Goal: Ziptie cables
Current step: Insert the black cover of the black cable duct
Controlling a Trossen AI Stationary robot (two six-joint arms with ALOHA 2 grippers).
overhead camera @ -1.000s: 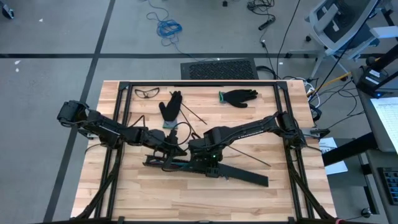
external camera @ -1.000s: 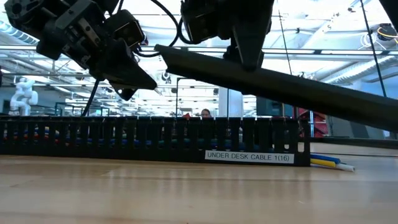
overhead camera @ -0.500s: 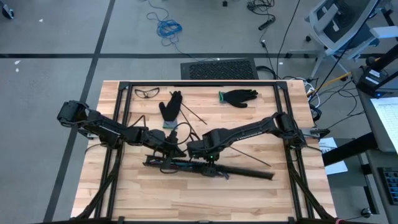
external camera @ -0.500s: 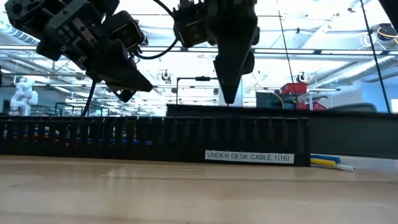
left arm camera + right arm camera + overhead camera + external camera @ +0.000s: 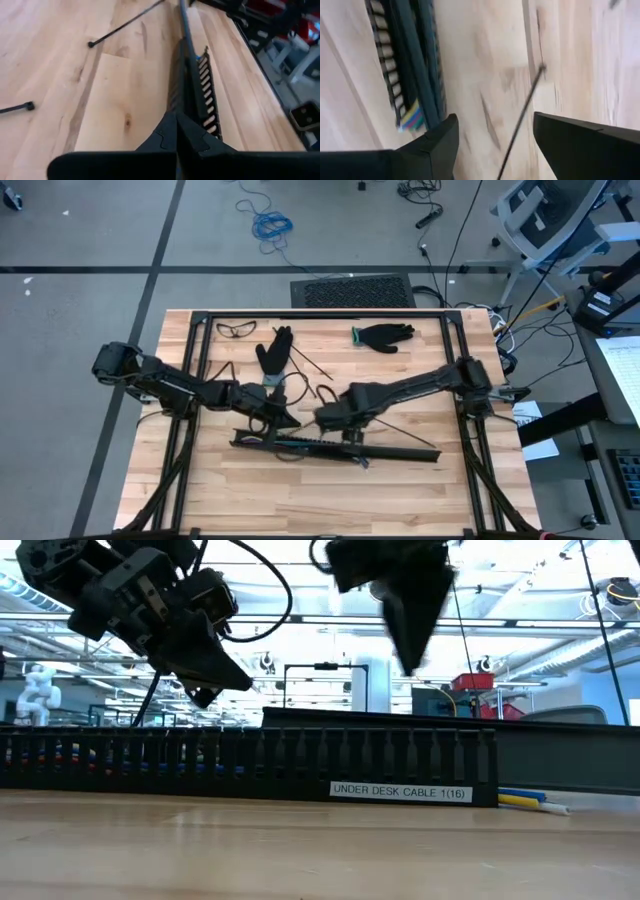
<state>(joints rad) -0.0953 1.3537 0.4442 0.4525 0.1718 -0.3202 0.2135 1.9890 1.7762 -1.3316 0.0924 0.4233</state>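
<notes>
The cables (image 5: pixel 412 117), thin flexible strands in yellow, blue, green and red, lie inside a long black plastic slotted strip (image 5: pixel 300 442) near the front middle of the tabletop (image 5: pixel 330 500). Their coloured ends poke out at one end of the strip, and in the low view yellow and blue tips (image 5: pixel 530 800) rest on the wood past a white label reading "UNDER DESK CABLE 1(16)" (image 5: pixel 399 791). The strip's wall is a row of narrow upright teeth, comb-like. A flat black cover strip (image 5: pixel 395 452) lies along and past it toward the right.

The left gripper (image 5: pixel 283 418) hangs just above the strip's left part, its dark wedge-shaped fingers (image 5: pixel 175 135) pressed together with nothing between them. The right gripper (image 5: pixel 328 418) hovers near the strip's right end, clear of it, its two smooth dark fingers (image 5: pixel 437 142) standing well apart and empty.

The tabletop is pale butcher-block wood with visible grain and joins. Thin straight black sticks (image 5: pixel 405 430) lie loose on it near the strip. Toward the back edge lie two black gloves (image 5: pixel 275 352), limp and knitted-looking, and a pair of clear safety glasses (image 5: pixel 236 329).
</notes>
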